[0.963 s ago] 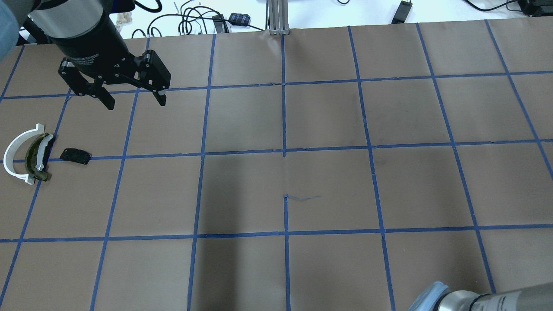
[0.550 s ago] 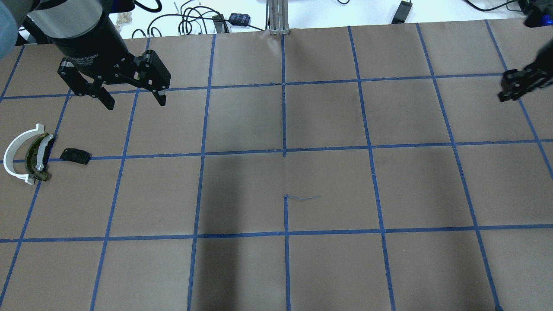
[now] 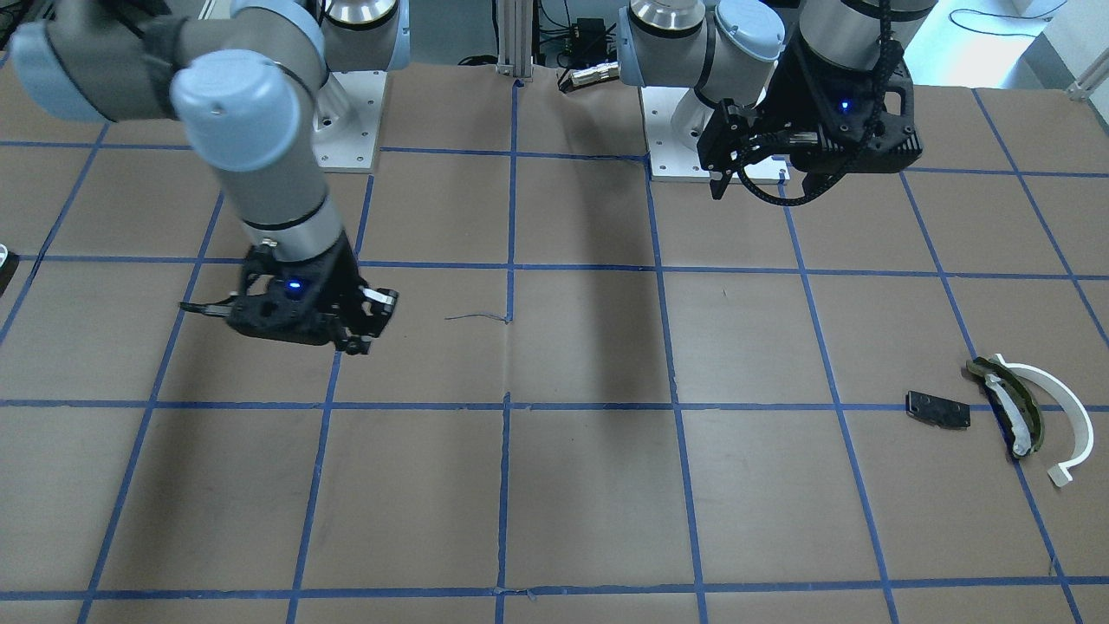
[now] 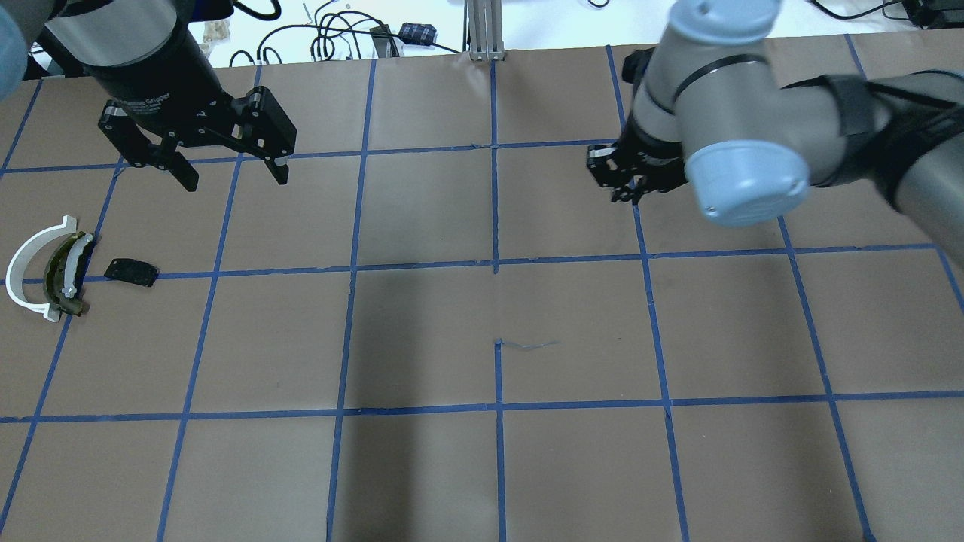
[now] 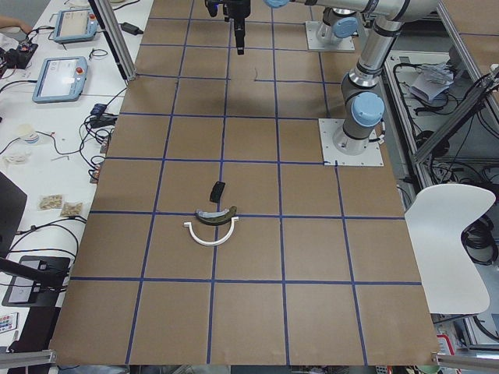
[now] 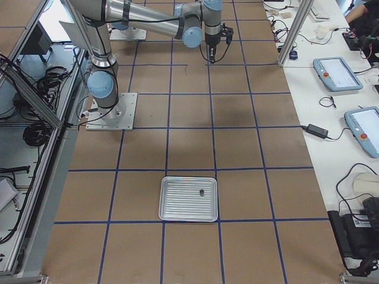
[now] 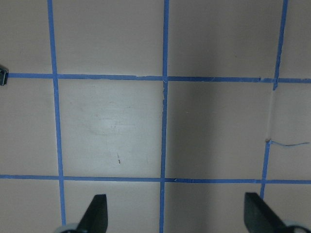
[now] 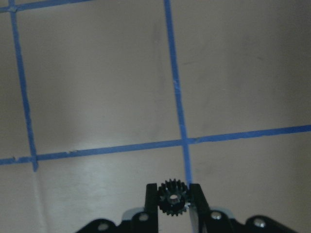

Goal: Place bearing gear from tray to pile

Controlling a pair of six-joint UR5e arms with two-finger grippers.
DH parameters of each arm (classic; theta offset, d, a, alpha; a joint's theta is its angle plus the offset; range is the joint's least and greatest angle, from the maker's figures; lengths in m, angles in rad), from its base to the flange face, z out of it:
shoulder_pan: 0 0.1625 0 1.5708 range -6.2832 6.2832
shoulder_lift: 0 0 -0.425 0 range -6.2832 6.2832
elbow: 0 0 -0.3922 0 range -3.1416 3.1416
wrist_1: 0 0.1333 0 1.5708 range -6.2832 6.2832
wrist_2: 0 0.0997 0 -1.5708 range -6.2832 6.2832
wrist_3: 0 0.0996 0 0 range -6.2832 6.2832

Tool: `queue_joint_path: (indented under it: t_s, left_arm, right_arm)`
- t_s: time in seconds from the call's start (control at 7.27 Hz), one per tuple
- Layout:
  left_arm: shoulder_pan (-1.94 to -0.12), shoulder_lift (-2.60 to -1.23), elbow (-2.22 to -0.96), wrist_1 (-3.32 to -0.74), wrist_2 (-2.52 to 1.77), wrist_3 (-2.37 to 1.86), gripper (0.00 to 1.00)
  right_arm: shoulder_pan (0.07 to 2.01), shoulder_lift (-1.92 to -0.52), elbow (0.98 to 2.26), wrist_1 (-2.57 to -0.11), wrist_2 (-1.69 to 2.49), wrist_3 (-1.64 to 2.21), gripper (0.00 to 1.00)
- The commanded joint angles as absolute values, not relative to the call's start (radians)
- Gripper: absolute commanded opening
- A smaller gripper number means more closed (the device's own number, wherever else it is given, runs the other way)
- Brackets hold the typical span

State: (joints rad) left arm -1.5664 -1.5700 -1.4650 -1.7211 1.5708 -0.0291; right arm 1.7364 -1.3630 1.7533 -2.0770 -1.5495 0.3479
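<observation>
Carrying the bearing gear (image 8: pixel 171 200) pinched in its jaws, the right gripper (image 8: pixel 171 190) seems mid-transfer, next needing travel left to the pile (image 4: pixel 53 272) near the open, empty left gripper (image 4: pixel 230 172).

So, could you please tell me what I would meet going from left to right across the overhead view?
White arc → olive piece → black plate → left pincer, open → right pincer, gripping the gear.
</observation>
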Motion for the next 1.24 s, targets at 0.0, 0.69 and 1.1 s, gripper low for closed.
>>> queue_joint_path:
  t_s: [0.0, 0.69, 1.1]
  left_arm:
    - [-1.566, -1.569, -1.465, -1.721, 1.571, -0.029, 1.00]
    - [-1.568, -1.571, -1.465, -1.721, 1.571, -0.029, 1.00]
    - [-1.569, -1.577, -1.460, -1.718, 1.537, -0.046, 1.00]
  right_arm:
    - [1.917, -1.196, 1.753, -2.280, -1.554, 0.598, 0.06]
    - [1.970, -1.095, 1.746, -2.373, -1.591, 0.617, 1.00]
    - [1.823, -1.237, 1.744, -2.224, -1.601, 0.403, 1.00]
